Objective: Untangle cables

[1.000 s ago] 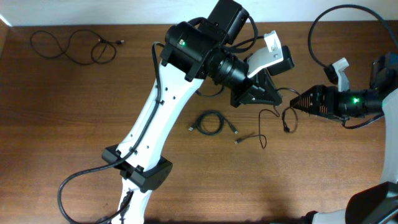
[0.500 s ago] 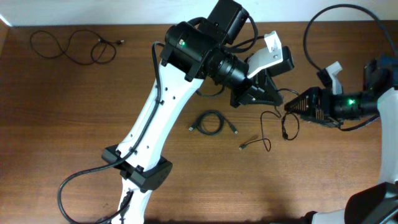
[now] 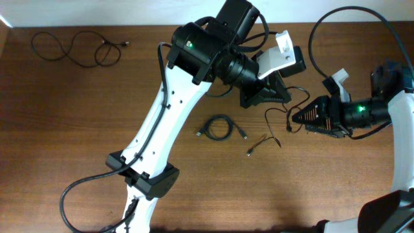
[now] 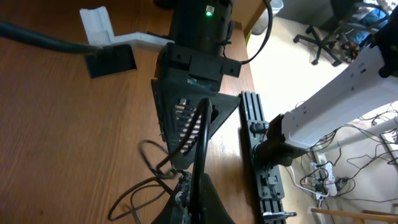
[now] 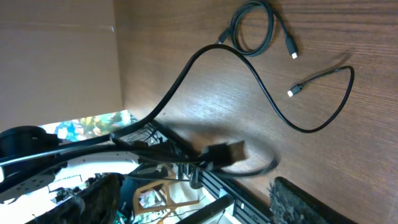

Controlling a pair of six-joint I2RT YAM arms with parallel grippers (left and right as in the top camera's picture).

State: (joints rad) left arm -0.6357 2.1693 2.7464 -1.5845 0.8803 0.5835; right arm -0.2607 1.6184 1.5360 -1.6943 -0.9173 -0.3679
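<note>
the wooden table (image 3: 65,162) fills the overhead view. the white left arm (image 3: 168,110) crosses it from the near edge to the far middle. the right arm (image 3: 388,103) reaches in from the right. the 2 grippers meet almost tip to tip, right of centre. the left gripper (image 4: 191,202) is clenched on the held cable (image 5: 267,96), which rises from between its fingertips. the right gripper (image 3: 293,118) has its jaws spread, grasping nothing, with that cable lying between them. the strand curves across the wood and ends in a small plug (image 5: 291,93). the coiled cable (image 3: 208,128) lies just left of it. the loose cable (image 3: 103,45) sprawls at the far left corner, well apart.
</note>
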